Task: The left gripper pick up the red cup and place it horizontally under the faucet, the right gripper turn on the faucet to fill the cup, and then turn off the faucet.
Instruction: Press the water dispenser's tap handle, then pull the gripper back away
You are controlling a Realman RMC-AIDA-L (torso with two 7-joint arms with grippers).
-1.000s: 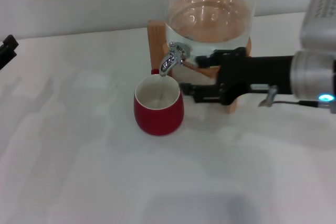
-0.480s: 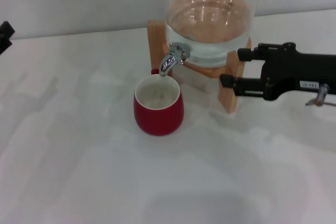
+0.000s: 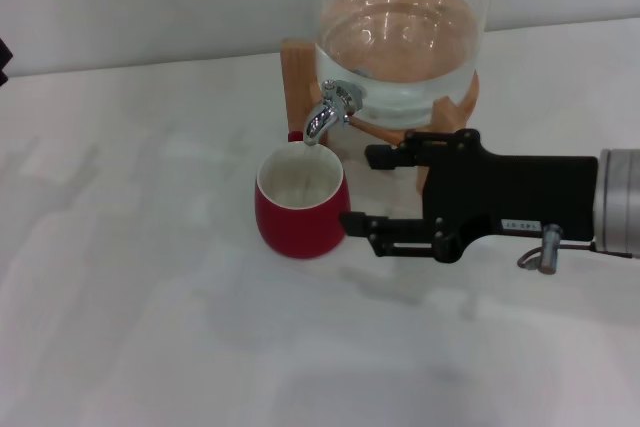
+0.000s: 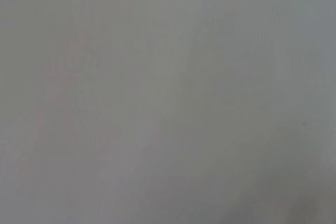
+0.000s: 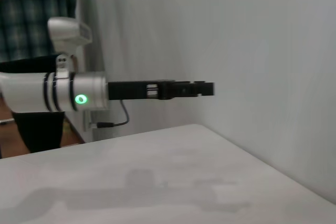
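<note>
The red cup (image 3: 301, 209) stands upright on the white table, its white inside facing up, right under the spout of the chrome faucet (image 3: 328, 111). My right gripper (image 3: 357, 188) is open and empty, just right of the cup and below the faucet. Its nearer fingertip (image 3: 352, 221) is close to the cup's side. Only a black sliver of my left gripper (image 3: 3, 50) shows at the far left edge. The right wrist view shows the other arm's black gripper (image 5: 195, 88) held above the table, side on. The left wrist view is blank grey.
The glass water jar (image 3: 400, 47) sits on a wooden stand (image 3: 297, 72) at the back, against a pale wall. The white table (image 3: 150, 297) stretches to the left and front of the cup. A person in a plaid shirt (image 5: 31, 14) stands beyond the other arm.
My right gripper pulled back to the right from the faucet, then came forward, next to the cup's right side. The left gripper slid further off the left edge.
</note>
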